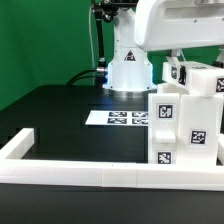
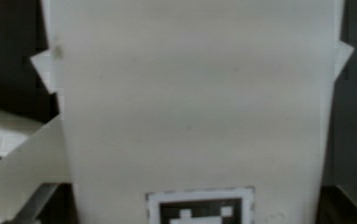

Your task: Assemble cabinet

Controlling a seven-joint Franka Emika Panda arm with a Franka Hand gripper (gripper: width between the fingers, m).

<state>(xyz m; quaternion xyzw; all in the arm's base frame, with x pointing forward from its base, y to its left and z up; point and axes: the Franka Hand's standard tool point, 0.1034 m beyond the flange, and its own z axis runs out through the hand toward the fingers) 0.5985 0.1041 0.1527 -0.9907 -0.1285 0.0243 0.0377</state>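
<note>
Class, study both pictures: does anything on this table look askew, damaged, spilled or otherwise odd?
Nothing stands out. The white cabinet block stands upright by the low white rail, its tags intact. The marker board lies flat on the black table. No spill or breakage is visible. The wrist view shows a white panel up close, with a marker tag at its lower edge.

A robotics lab: a green backdrop curtain (image 1: 45,40) at ten o'clock, the white robot arm base (image 1: 130,70) bolted on a black table (image 1: 60,110), and a flat white marker board (image 1: 118,118) printed with tags.
</note>
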